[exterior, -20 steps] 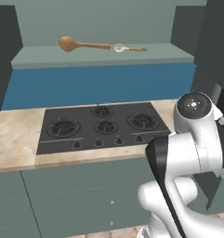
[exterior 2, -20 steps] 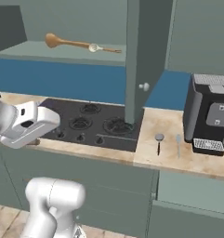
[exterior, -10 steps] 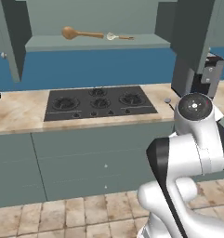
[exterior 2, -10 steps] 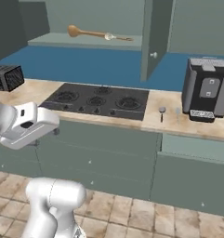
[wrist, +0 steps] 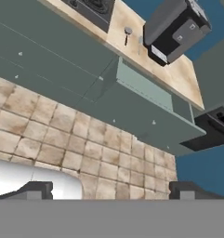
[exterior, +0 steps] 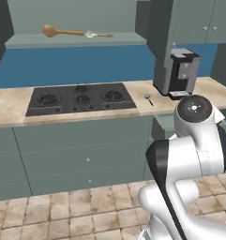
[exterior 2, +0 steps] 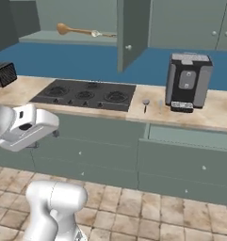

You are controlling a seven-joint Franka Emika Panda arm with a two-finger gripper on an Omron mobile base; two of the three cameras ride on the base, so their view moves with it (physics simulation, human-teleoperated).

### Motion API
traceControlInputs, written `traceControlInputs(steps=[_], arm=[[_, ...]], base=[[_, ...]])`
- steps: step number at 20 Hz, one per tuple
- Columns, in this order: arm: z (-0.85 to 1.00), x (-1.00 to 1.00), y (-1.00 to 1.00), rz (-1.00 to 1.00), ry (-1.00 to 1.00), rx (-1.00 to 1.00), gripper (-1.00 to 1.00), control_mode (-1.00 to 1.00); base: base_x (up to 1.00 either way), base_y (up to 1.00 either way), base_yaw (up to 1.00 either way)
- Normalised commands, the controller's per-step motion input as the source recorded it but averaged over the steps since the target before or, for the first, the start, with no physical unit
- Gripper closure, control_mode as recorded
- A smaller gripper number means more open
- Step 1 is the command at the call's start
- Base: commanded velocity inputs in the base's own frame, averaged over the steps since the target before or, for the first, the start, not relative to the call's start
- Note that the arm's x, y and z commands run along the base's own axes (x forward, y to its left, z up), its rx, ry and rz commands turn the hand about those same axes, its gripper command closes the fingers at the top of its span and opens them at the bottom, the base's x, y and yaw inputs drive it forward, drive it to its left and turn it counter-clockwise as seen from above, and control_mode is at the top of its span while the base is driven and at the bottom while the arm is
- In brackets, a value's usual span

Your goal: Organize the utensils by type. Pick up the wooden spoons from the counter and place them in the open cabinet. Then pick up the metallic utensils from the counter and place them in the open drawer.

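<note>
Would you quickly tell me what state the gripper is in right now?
Gripper: open, jaws spread wide, holding nothing; it points toward the floor tiles below the open drawer.

Left base view: looked from behind the arm, well back from the counter (exterior: 11, 110). Right base view: looked from the other side at the same counter, stovetop (exterior 2: 86, 94) and coffee machine (exterior 2: 188, 80). Hand view: tilted, looked down at the open drawer (wrist: 146, 90) and floor tiles (wrist: 62, 135).

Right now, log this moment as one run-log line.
pincer: open, empty | wooden spoons: on cabinet shelf | metallic utensils: on counter beside coffee machine | drawer: open
</note>
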Motion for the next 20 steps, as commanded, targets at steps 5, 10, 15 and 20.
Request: traceControlInputs(steps=[5, 10, 15, 20], arm=[[0.0, 0.0, 0.0, 0.0, 0.0, 0.0, -1.0, 1.0], [0.0, 0.0, 0.0, 0.0, 0.0, 0.0, -1.0, 1.0], [0.0, 0.0, 0.0, 0.0, 0.0, 0.0, -1.0, 1.0], [0.0, 0.0, 0.0, 0.0, 0.0, 0.0, -1.0, 1.0]], base=[[-0.07, -0.87, 0.19], [0.02, -0.68, 0.45], [0.13, -0.48, 0.6], [0.08, -0.78, 0.2]])
